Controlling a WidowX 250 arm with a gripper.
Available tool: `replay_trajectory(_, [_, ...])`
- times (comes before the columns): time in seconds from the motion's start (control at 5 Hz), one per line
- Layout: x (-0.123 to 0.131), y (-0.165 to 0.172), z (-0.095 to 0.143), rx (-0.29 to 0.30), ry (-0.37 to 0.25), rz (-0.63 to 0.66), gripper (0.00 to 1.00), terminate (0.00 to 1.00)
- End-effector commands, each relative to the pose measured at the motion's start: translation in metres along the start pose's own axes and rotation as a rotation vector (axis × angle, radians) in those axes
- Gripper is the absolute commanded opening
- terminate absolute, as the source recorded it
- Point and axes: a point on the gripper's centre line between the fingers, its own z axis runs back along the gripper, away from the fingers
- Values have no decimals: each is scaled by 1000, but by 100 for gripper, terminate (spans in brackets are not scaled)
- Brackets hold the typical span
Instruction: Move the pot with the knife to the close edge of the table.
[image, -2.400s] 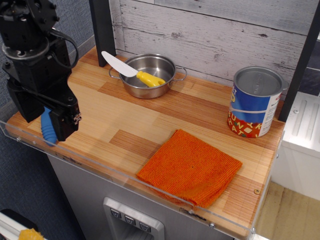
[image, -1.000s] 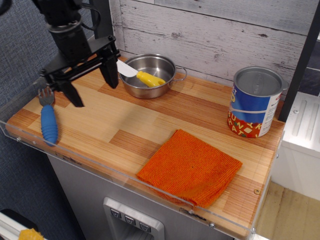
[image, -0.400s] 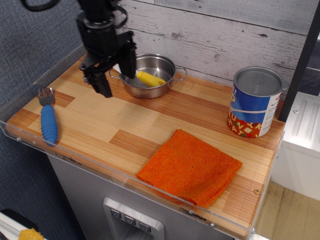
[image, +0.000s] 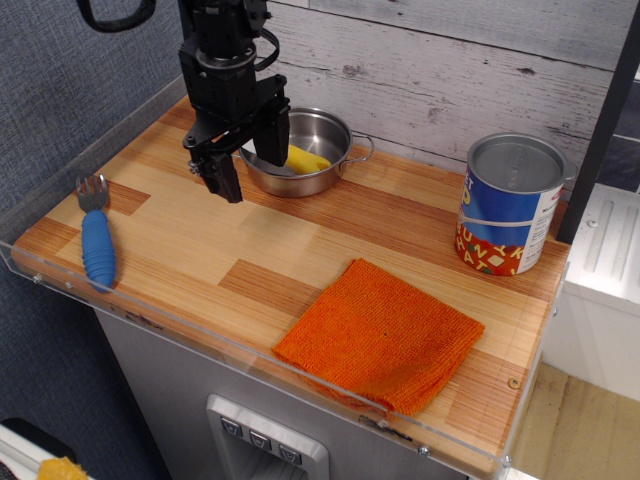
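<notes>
The shiny steel pot (image: 322, 150) sits at the back of the wooden table (image: 250, 250), near the wall. The knife lies in it; its yellow handle (image: 306, 158) and a bit of the white blade show, the rest is hidden behind the arm. My black gripper (image: 248, 160) is open, fingers pointing down, straddling the pot's left rim: one finger (image: 226, 176) hangs outside the pot to its left, the other (image: 272, 143) over the pot's inside. It holds nothing.
A blue-handled fork (image: 95, 235) lies at the left front. An orange cloth (image: 382, 335) lies at the front centre-right. A blue-labelled tin can (image: 510, 205) stands at the back right. A clear acrylic rim (image: 250, 350) runs along the near edge.
The arm has swung from the front left corner, past the fork, back and right to the pot. The gripper now straddles the pot's left rim. The pot has not moved.
</notes>
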Motion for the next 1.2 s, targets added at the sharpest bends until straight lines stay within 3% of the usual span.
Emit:
replay_trajectory(0.0, [12,-6,-5,-15,-2,33,100,0])
replay_trajectory(0.4, [11,-8,-17,10,6,22,100,0])
replay_trajectory(0.6, [11,-7,-16,-6,5,28,0,0])
replay_trajectory(1.0, [14,-5,-13,-31,25,58,0,0])
